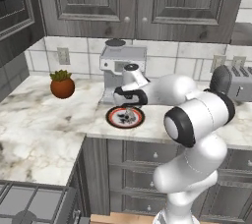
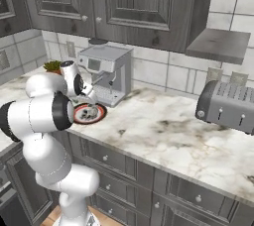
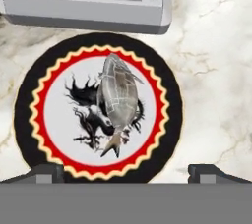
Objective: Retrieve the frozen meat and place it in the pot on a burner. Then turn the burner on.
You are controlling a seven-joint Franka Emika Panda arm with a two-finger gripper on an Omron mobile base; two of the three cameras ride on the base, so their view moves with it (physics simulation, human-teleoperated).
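The gripper, jaws spread wide and empty, hangs directly above the fish lying on the plate in front of the coffee machine. The fish's long axis runs across the line between the 2 fingertips.

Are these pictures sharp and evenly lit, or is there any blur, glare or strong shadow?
Hand view: the grey fish on the round black-and-red plate looks soft but readable, without glare. Left base view: even light, with a dim shadow under the silver coffee machine. Right base view: flat light on the white marble counter, slightly pixelated.
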